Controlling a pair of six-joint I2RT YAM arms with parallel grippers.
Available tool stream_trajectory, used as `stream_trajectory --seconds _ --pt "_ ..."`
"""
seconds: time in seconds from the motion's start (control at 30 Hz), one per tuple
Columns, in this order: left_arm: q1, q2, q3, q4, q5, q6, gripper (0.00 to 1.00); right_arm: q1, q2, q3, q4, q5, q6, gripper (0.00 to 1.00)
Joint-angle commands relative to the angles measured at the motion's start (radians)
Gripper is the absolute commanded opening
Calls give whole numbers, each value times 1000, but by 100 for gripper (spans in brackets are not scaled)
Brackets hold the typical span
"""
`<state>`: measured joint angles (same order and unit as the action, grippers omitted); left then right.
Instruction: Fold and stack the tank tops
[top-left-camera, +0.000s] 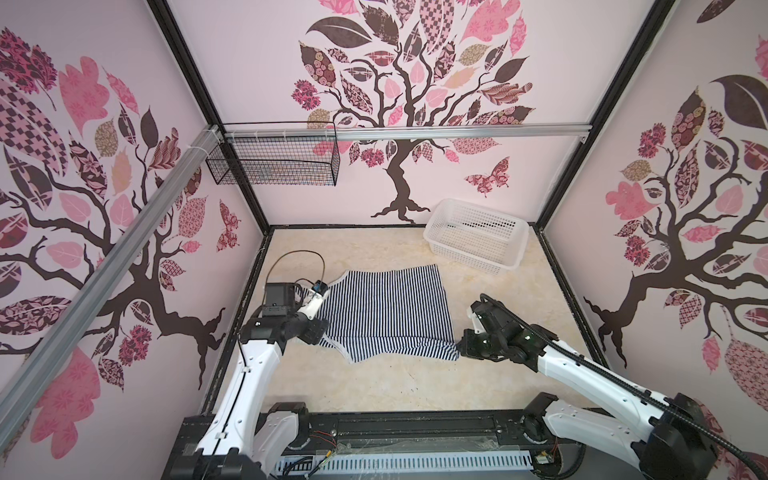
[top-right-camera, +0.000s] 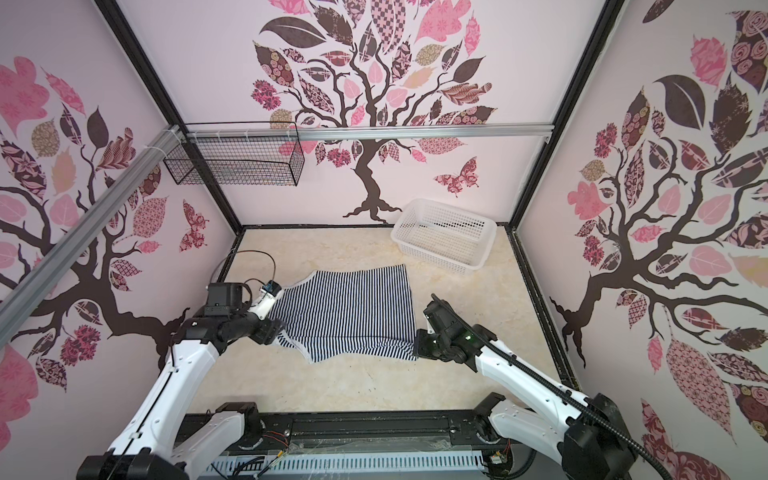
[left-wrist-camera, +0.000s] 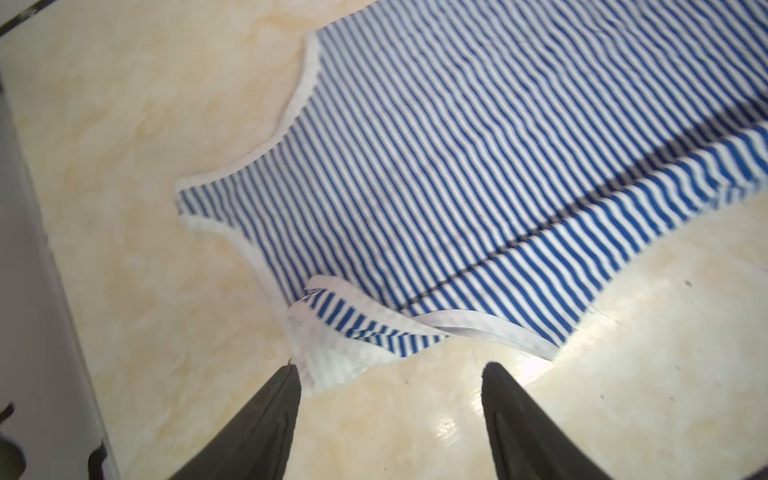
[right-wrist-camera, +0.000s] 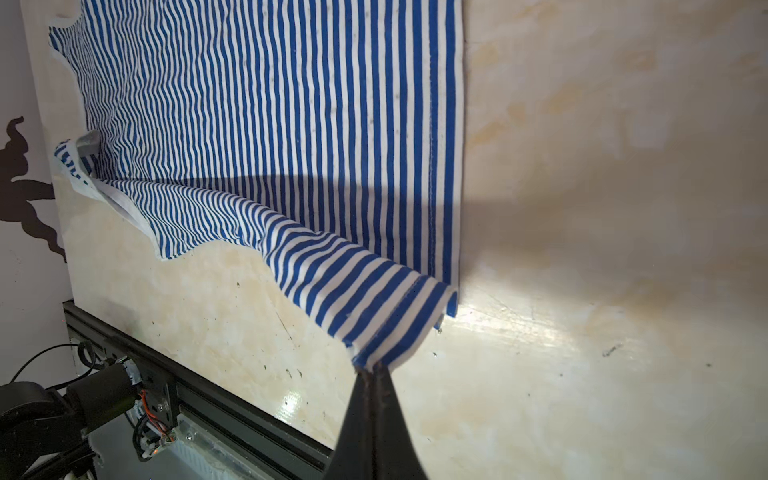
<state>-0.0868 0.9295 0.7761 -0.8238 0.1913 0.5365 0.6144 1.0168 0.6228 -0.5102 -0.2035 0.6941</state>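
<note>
A navy-and-white striped tank top (top-left-camera: 386, 307) (top-right-camera: 349, 307) lies spread on the table in both top views, its white-edged straps toward the left. My left gripper (left-wrist-camera: 392, 370) (top-left-camera: 319, 336) is open just off a crumpled strap end (left-wrist-camera: 345, 332), with only bare table between its fingers. My right gripper (right-wrist-camera: 372, 368) (top-left-camera: 459, 347) is shut on the hem corner (right-wrist-camera: 386, 332) at the top's near right. That corner is raised off the table, and a ridge of cloth (right-wrist-camera: 249, 216) runs from it along the near edge.
A white perforated basket (top-left-camera: 469, 253) (top-right-camera: 436, 249) stands at the back right of the table. A black wire basket (top-left-camera: 274, 162) hangs on the back rail at the left. The black frame rail (right-wrist-camera: 199, 399) runs along the table's front edge.
</note>
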Motion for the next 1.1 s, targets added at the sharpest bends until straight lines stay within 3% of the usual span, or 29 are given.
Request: stream_trajectory --seconds 0.0,0.17,0.3,0.5,1.07 --pt "-162 -72 -92 -51 -88 42 73 6 -23 -3 -22 6 13 0" --pt "-412 -122 -181 -26 -203 20 66 8 -29 -21 -11 0 22 0" --pt "-524 -101 -228 16 -251 8 58 9 -40 -33 -5 -5 33 0" --pt "-533 11 -252 110 -228 42 42 12 -44 -35 -9 -1 38 0" --pt "-545 193 -270 220 -178 58 37 12 -6 -30 21 -4 45 0"
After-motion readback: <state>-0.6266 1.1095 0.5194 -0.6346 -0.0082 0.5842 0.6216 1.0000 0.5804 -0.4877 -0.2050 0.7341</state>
